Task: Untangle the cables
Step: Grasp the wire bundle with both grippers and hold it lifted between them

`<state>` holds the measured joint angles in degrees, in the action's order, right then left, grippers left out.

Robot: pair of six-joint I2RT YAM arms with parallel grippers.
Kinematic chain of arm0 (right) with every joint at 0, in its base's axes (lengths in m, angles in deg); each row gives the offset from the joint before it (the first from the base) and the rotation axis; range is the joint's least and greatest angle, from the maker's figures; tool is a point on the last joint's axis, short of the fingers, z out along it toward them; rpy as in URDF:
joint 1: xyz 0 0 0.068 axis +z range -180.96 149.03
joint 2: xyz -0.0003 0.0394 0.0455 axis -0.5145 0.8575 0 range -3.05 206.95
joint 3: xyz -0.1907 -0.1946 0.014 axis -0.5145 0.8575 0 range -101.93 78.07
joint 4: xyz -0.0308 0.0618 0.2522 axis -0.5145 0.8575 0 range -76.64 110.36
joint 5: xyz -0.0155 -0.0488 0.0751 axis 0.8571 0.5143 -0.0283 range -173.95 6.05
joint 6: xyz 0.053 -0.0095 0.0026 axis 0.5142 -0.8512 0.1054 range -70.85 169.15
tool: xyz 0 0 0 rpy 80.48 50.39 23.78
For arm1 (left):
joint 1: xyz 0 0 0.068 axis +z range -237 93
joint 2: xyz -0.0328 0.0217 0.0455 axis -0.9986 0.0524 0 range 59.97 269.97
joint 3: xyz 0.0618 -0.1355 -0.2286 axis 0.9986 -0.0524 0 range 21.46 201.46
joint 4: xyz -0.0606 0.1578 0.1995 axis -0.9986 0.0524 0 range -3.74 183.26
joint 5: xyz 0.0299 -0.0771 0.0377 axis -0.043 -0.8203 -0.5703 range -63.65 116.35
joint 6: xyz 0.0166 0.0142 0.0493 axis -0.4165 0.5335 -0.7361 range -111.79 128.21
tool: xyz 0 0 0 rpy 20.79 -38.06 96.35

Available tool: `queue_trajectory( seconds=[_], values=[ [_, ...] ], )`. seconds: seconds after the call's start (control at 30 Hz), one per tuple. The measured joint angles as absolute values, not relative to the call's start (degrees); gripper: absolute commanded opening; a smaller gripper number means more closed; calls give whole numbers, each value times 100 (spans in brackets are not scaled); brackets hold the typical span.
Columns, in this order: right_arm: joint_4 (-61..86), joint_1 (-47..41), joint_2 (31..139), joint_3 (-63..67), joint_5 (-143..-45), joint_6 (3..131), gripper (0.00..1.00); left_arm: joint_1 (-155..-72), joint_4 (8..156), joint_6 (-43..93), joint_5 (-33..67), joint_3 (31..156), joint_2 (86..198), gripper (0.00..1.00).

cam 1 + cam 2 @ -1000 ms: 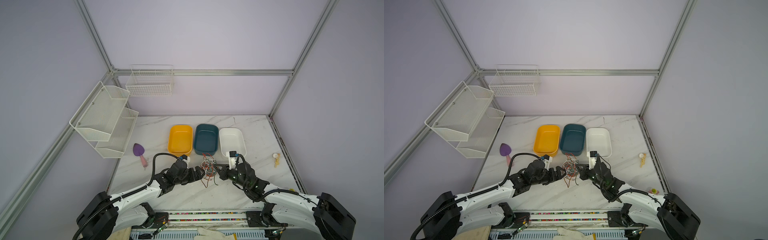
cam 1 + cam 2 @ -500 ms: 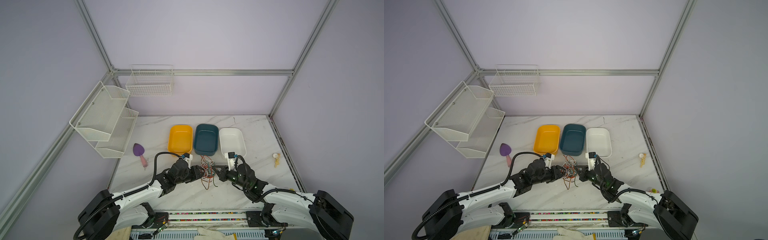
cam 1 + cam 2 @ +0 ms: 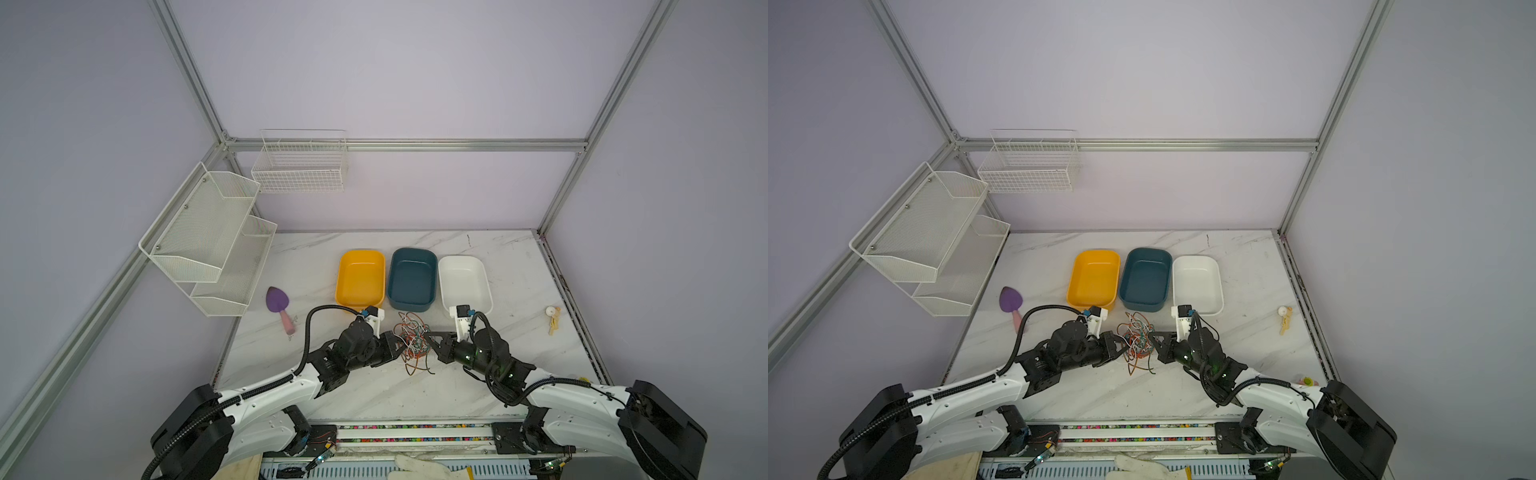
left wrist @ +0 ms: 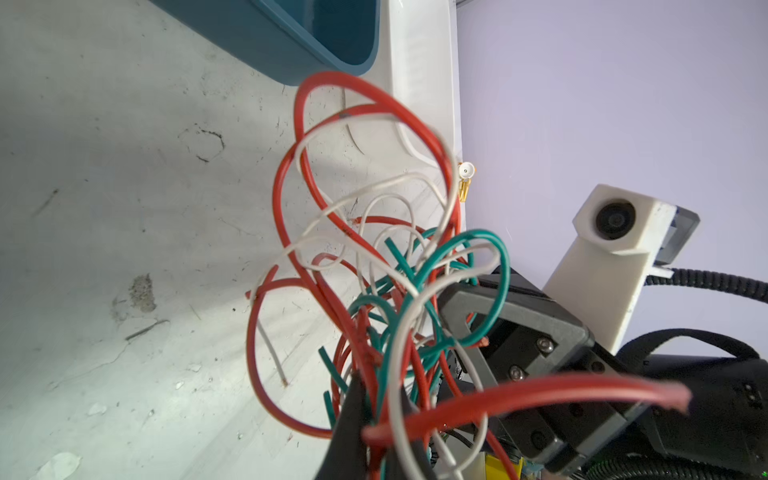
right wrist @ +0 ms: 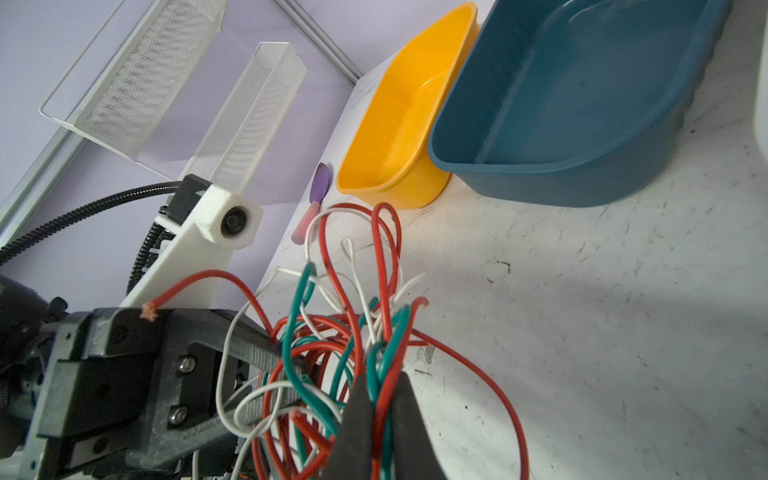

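Left pincer (image 3: 400,348) and right pincer (image 3: 429,337) grip the cables (image 3: 413,332) between them.

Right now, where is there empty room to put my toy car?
The marble table is bare behind the yellow tray, teal tray and white tray to the back wall; between the white tray and the small cream object; between the yellow tray and the purple scoop. Crowded: the middle, where the left gripper and right gripper pinch the cables.

Cables (image 3: 412,341) red, white, green; yellow tub (image 3: 360,278), teal tub (image 3: 411,278), white tub (image 3: 464,282); tabletop (image 3: 374,399) seemingly grey-veined.
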<state>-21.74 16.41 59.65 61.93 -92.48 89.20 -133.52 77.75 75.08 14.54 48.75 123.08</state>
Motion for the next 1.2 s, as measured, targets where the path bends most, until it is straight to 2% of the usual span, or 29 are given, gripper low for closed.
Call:
queue_trajectory(
  seconds=[0.2, 0.3, 0.57, 0.67, 0.77, 1.0, 1.2],
  values=[
    [-1806, 1687, 5757, 6193, -8962, 9023, 28, -13370, 7893, 7508, 1476, 4823, 12079, 0],
    [-1588, 1683, 5690, 6193, -8842, 9016, 33, -13367, 8041, 7506, 1487, 4823, 12000, 0],
    [-945, 1680, 5451, 5974, -8732, 8833, 31, -13367, 8474, 7486, 1568, 4823, 11978, 0],
    [-882, 1680, 5449, 5869, -8804, 8776, 34, -13367, 8531, 7480, 1568, 4823, 12002, 0],
    [-893, 1680, 5449, 5854, -8973, 8741, 38, -13367, 8531, 7460, 1568, 4823, 12024, 0],
    [-1304, 1689, 5692, 5843, -9631, 8741, 38, -13367, 8553, 7412, 1489, 4823, 12254, 0],
    [-1575, 1798, 5856, 5745, -9845, 8743, 34, -13370, 8601, 7355, 1408, 4825, 12426, 0]
  ],
)
